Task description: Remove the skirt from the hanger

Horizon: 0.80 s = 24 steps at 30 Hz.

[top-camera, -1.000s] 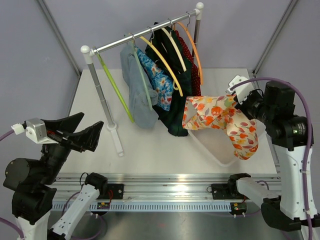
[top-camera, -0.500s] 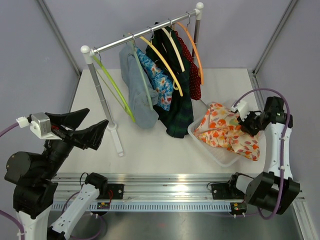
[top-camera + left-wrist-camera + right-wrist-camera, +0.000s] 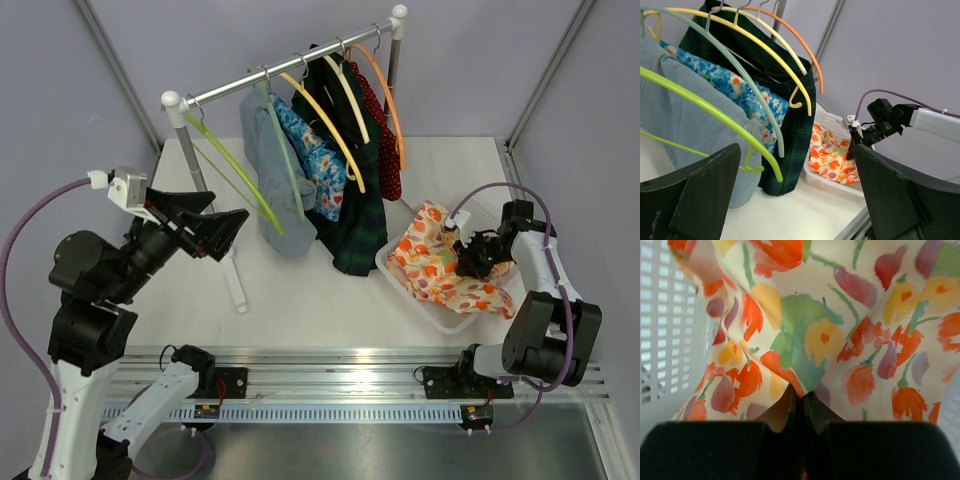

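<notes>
The floral skirt [image 3: 428,262] lies bunched in the white basket [image 3: 412,291] at the right. It also shows in the left wrist view [image 3: 829,156] and fills the right wrist view [image 3: 820,330]. My right gripper [image 3: 470,256] is low in the basket and shut on a fold of the skirt [image 3: 802,396]. The orange hanger [image 3: 391,104] hangs on the rack rail [image 3: 280,72]. My left gripper [image 3: 213,231] is open and empty, held up in front of the rack's left post, close to the bare green hanger [image 3: 236,176]; in its own view [image 3: 797,200] the fingers frame the rack and basket.
The rack holds a denim garment [image 3: 277,190], a blue floral one [image 3: 318,165], a dark plaid one [image 3: 355,215] and a red one [image 3: 388,160] on hangers. The rack's left post [image 3: 205,205] and foot stand near my left gripper.
My right gripper has carried the floral skirt down from mid-air into the basket. My left arm has moved right, towards the rack's left post.
</notes>
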Each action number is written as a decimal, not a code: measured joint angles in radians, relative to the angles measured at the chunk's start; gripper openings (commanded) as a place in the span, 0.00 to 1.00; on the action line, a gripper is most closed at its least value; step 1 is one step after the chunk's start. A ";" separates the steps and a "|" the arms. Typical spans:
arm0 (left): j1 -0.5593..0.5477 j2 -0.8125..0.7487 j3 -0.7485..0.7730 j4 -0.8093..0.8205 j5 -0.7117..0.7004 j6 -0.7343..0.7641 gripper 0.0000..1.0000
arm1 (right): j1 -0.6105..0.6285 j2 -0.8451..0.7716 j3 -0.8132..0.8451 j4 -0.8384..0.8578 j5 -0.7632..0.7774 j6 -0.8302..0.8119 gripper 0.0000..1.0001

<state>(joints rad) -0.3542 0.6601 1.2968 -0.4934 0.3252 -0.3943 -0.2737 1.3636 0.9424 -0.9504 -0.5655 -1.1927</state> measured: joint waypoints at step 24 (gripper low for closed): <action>-0.319 0.581 0.420 -0.087 -0.621 -0.025 0.98 | 0.129 -0.246 0.158 0.206 0.089 0.675 1.00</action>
<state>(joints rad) -0.6735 1.2415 1.7168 -0.5804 -0.2958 -0.4191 -0.1452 1.1172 1.1007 -0.7448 -0.4767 -0.5175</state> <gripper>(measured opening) 0.983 0.993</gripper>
